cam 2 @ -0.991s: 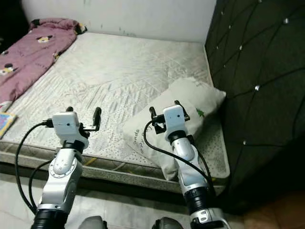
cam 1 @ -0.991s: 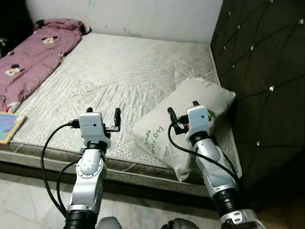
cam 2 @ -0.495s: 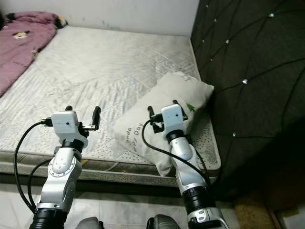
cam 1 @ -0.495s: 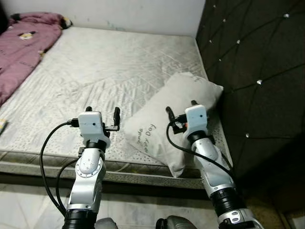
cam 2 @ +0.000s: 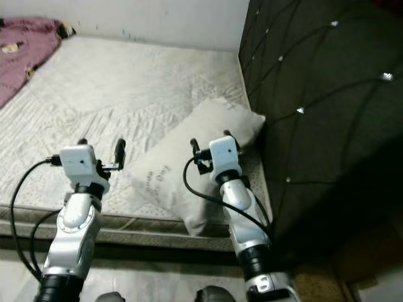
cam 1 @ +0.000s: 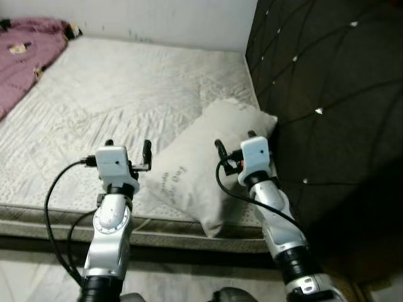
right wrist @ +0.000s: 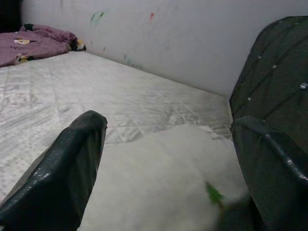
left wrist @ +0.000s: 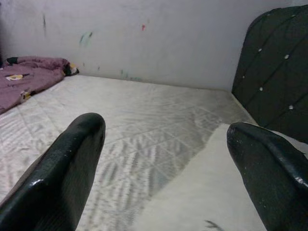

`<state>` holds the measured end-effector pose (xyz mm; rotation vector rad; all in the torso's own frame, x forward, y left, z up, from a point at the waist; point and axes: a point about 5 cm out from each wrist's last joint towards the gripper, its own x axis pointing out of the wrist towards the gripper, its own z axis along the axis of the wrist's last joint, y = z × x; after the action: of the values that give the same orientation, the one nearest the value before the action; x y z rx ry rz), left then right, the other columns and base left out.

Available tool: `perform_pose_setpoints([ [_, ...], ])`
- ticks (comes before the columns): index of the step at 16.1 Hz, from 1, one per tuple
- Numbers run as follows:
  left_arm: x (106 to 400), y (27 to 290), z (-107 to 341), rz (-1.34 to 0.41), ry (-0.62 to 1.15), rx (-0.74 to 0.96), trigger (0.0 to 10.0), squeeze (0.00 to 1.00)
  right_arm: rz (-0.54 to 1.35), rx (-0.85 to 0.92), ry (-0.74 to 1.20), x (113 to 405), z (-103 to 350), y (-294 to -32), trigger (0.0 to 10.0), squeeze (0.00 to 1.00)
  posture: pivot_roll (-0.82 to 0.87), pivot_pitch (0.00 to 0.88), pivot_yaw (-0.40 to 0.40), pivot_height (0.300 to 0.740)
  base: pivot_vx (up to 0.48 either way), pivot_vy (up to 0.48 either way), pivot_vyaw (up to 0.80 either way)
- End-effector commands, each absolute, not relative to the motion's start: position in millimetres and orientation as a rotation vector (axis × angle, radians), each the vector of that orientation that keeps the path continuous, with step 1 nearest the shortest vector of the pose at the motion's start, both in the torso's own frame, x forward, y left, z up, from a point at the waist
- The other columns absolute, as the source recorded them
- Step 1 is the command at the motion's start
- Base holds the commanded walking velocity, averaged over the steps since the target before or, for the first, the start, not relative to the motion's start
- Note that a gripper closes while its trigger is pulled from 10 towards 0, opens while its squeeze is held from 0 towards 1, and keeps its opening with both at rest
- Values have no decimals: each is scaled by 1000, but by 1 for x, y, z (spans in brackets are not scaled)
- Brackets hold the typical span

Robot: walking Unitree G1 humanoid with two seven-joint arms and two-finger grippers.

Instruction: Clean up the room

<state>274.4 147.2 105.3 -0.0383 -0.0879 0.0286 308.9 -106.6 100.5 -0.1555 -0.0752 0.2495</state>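
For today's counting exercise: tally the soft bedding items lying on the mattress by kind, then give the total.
Pillows: 1, the white pillow beside the headboard.
Blankets: 1, the pink blanket at the mattress's far left corner.
Total: 2.

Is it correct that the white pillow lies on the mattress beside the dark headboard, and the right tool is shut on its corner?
Not quite. The white pillow does lie on the mattress beside the dark headboard, but the right tool is open and holds nothing. The right wrist view shows its fingers spread wide above the pillow.
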Motion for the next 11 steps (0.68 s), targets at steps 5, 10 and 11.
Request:
perform_pose_setpoints([
  [5,272,144,112,18,-113,-58,10000,0,228,-153,-86,310,106,-113,10000,0,-9,0,-41,740,0,0,0],
  [10,270,143,113,0,-122,-70,10000,0,227,-150,-79,309,105,-113,10000,0,-10,0,-40,740,0,0,0],
  [11,270,143,113,-4,-123,-72,10000,0,228,-151,-79,309,105,-113,10000,0,-10,0,-40,740,0,0,0],
])
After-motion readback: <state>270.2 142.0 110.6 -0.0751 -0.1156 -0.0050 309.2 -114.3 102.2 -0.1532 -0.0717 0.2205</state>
